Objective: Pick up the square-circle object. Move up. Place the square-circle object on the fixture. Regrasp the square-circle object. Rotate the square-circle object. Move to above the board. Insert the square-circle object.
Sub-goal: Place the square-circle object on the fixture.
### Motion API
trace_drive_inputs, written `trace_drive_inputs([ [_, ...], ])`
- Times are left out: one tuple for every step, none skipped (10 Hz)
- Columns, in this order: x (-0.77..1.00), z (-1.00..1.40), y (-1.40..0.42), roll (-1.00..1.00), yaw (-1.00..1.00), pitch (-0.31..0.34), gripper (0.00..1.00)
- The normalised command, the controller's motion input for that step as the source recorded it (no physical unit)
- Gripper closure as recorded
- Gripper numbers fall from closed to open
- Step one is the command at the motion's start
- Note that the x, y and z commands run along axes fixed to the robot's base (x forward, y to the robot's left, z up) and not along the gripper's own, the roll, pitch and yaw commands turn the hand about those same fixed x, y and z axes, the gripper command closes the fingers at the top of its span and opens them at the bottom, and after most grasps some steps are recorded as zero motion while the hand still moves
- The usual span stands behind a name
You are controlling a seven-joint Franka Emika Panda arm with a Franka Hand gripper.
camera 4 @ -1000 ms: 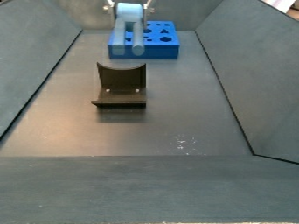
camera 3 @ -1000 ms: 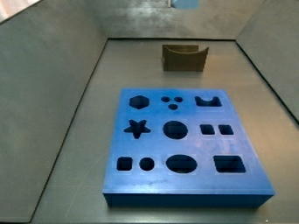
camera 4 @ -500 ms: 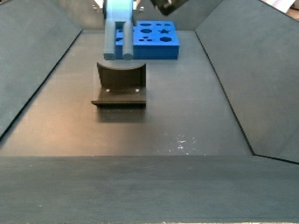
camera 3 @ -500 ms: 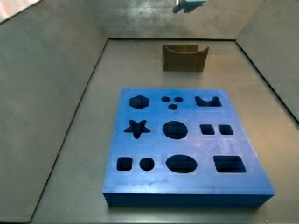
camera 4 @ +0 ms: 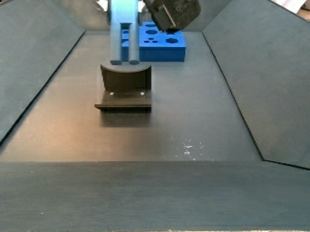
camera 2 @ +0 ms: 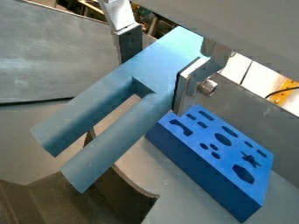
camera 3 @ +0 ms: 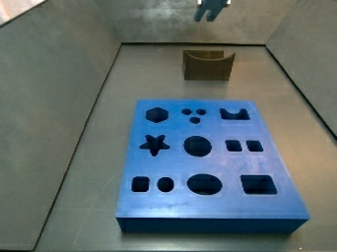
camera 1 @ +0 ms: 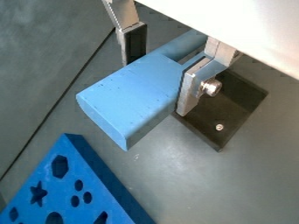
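The square-circle object (camera 1: 122, 101) is a pale blue peg with a square bar and a round bar side by side (camera 2: 105, 122). My gripper (camera 1: 162, 83) is shut on one end of it, and the rest sticks out past the fingertips (camera 2: 160, 83). In a side view the peg (camera 4: 123, 32) hangs upright just above the fixture (camera 4: 123, 86), with the dark wrist (camera 4: 169, 14) beside it. My gripper (camera 3: 211, 8) is high above the fixture (camera 3: 207, 64). The blue board (camera 3: 211, 167) lies apart from it and also shows in a wrist view (camera 2: 216, 157).
Grey walls slope up around the floor on all sides (camera 3: 59, 108). The fixture's dark base plate (camera 1: 228, 109) lies under the gripper. The board also shows in a wrist view (camera 1: 70, 188) and behind the fixture in a side view (camera 4: 164, 43).
The gripper has turned above the fixture with the peg in it. The peg has gone from tilted to upright, and the dark wrist has come further into view.
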Motion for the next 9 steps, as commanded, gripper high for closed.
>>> trace_drive_inputs([
  [0.13, -1.00, 0.14, -1.00, -0.07, 0.160, 1.00],
  [0.14, -1.00, 0.14, -1.00, -0.10, 0.188, 1.00],
  [0.15, -1.00, 0.13, -0.90, -0.13, 0.191, 1.00],
  [0.16, -1.00, 0.14, -0.73, -0.15, 0.160, 1.00],
  [0.17, -1.00, 0.14, -0.50, -0.18, 0.114, 1.00],
  [0.18, -1.00, 0.14, -0.33, -0.18, 0.083, 1.00],
  [0.18, -1.00, 0.13, -0.22, -0.18, 0.054, 1.00],
  [0.15, -0.76, 0.10, -0.18, -0.17, 0.006, 1.00],
  [0.11, -0.64, 0.15, -0.12, -0.14, -0.031, 1.00],
])
